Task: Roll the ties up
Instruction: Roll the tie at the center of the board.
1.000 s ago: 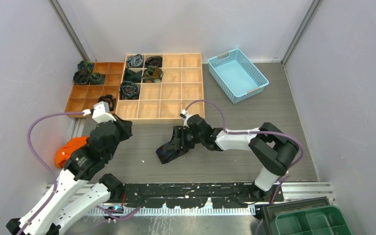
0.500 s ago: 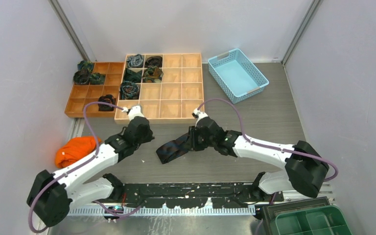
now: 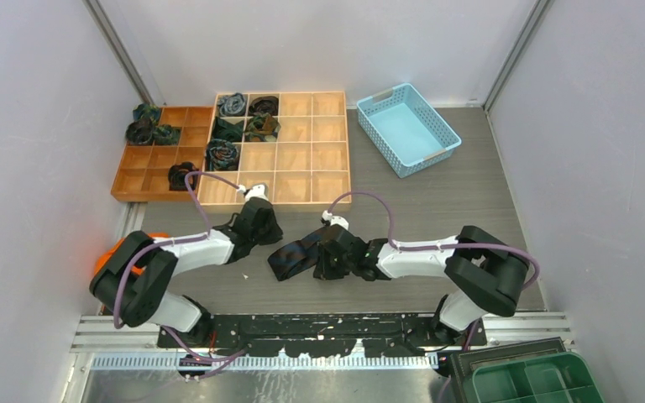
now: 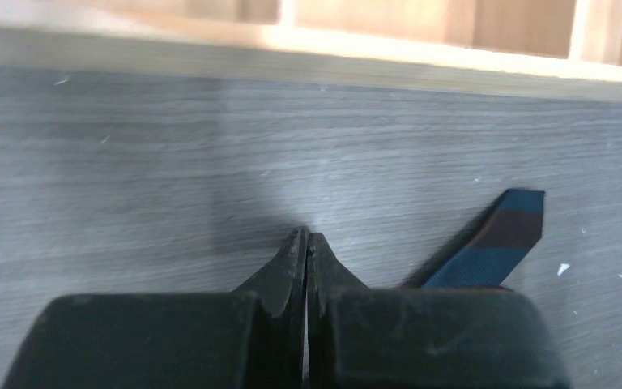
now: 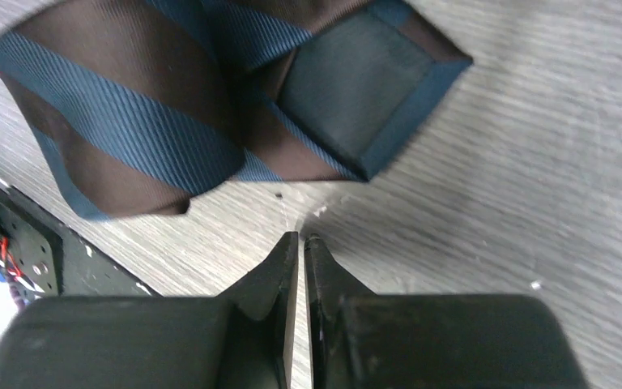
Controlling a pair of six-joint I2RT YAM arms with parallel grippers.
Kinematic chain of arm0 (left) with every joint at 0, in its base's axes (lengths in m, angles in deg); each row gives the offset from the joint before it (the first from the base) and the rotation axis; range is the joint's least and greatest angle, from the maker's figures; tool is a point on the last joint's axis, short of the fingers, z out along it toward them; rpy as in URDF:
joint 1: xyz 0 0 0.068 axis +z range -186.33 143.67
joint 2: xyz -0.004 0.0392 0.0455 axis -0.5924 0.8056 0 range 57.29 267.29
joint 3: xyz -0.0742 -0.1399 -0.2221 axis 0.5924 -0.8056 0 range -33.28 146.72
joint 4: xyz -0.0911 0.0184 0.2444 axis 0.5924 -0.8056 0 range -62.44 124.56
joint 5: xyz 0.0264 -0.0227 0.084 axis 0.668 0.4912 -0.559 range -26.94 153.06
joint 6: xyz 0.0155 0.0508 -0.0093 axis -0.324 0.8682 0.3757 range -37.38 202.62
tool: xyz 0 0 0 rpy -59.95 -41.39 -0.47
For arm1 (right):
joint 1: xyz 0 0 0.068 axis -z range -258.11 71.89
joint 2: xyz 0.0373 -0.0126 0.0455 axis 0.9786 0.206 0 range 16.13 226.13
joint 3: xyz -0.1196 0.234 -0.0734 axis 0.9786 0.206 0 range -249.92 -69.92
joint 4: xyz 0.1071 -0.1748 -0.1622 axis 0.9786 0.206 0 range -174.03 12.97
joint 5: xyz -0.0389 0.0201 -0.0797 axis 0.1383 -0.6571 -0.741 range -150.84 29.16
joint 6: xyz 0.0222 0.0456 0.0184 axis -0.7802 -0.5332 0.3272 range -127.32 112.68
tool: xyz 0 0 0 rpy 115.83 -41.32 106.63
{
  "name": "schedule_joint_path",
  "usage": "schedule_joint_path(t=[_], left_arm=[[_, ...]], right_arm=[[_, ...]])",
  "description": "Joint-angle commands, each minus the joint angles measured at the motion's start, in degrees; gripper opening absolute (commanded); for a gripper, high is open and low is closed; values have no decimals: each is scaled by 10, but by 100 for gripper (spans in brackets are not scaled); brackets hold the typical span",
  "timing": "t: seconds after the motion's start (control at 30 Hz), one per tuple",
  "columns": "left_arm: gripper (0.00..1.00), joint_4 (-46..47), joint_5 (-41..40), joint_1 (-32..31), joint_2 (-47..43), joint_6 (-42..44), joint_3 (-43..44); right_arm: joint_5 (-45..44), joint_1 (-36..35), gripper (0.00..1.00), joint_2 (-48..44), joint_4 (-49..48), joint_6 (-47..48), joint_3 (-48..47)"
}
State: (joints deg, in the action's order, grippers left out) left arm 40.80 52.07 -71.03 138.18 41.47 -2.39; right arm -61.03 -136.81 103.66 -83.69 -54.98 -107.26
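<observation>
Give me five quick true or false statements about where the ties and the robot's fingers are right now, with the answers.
1. The striped blue-and-brown fabric tie lies on the grey wood-grain table. True.
2. The light blue plastic basket holds a rolled tie. False: no tie shows in it.
3. The right fingers clamp the striped tie. False: they are shut on nothing, with the tie just ahead.
4. Dark rolled ties sit in the wooden compartment trays. True.
5. The left fingers stand wide open. False: they are shut.
</observation>
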Motion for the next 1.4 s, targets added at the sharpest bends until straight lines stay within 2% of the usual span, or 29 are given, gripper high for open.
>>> schedule_joint_path(t=[0.0,0.2,0.43,0.6,0.73,0.83,0.93,1.07,1.2,1.27,1.37], left_arm=[[0,89,64,3,37,4,8],[0,104,95,-5,35,-9,-21],[0,109,106,-18,33,-12,-52],[0,36,27,-17,7,11,-25],[0,-89,-100,3,-44,0,35],[0,-200,-210,18,-107,-34,74],[0,-287,-301,18,-203,-65,97],[0,-392,-334,17,-377,-88,107],[0,-491,-358,17,-545,-89,121],[0,-536,-370,17,-608,-87,138],[0,-586,-376,17,-647,-79,168]], right_arm=[[-57,-2,14,43,-35,-14,-7],[-94,2,13,95,-16,20,-63],[-77,8,12,131,-27,42,-94],[-73,8,14,86,-15,51,-76],[-118,-6,21,16,78,85,-82],[-173,-28,26,-26,180,116,-112],[-232,-71,36,-40,254,155,-157],[-322,-145,44,-5,319,214,-231],[-417,-216,60,62,333,291,-297],[-429,-238,68,106,328,330,-326],[-414,-254,76,153,318,377,-371]])
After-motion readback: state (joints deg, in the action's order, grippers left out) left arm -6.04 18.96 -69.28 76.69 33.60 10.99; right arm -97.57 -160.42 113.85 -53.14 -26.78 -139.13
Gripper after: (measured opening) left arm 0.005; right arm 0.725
